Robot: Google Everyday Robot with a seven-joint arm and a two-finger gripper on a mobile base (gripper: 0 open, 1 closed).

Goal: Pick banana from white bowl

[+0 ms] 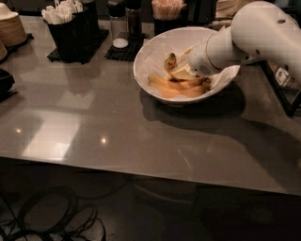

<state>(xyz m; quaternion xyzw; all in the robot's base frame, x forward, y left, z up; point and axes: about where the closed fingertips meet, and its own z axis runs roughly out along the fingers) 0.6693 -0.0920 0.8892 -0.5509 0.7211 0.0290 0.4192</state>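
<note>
The white bowl (142, 63) stands on the grey table (117, 132) at the back, right of centre, lined with white paper. In it, a freckled yellow banana (170, 61) stands tilted up with its dark end high, above flatter orange-toned bananas (175, 87) on the bottom. My gripper (179, 73) reaches into the bowl from the right on the white arm (254, 33). Its pale fingers appear closed on the freckled banana's lower part, which they hide.
Behind the bowl stand a black holder of white utensils (70, 28), a shaker (117, 21) on a black mat, and a cup of sticks (168, 10). Stacked brown plates (10, 29) are at far left, a black tray (282, 87) at right. Cables (47, 216) lie under the table.
</note>
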